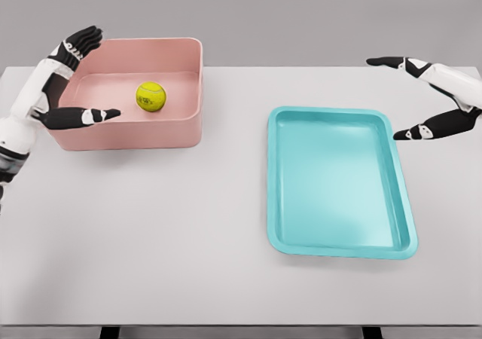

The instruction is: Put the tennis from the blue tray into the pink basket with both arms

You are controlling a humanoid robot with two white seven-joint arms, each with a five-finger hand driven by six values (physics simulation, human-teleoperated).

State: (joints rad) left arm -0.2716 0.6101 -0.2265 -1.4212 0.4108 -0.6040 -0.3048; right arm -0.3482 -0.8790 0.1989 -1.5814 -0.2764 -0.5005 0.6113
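A bare stretch of white table (188, 256) fills the foreground, w/ nothing set on it nearest the camera. Further in, at approx. 3 o'clock from table centre, the blue tray (340, 182) is seen lying flat and empty; no ball is carried in it. Just beyond its far right corner, at approx. 2 o'clock, the right hand (422, 98) is held above the table w/ thumb and fingers spread wide and nothing gripped. At approx. 10 o'clock the pink basket (151, 132) is placed near the table's far left edge, and the yellow tennis ball (151, 96) is seen resting on its floor, right of centre. The left hand (71, 83) is held at the basket's left end, fingers splayed, thumb over the near wall, ball not touched. Judged from this layout, the transfer is done: both hands are kept open and wide, presumably so the ball is left free.
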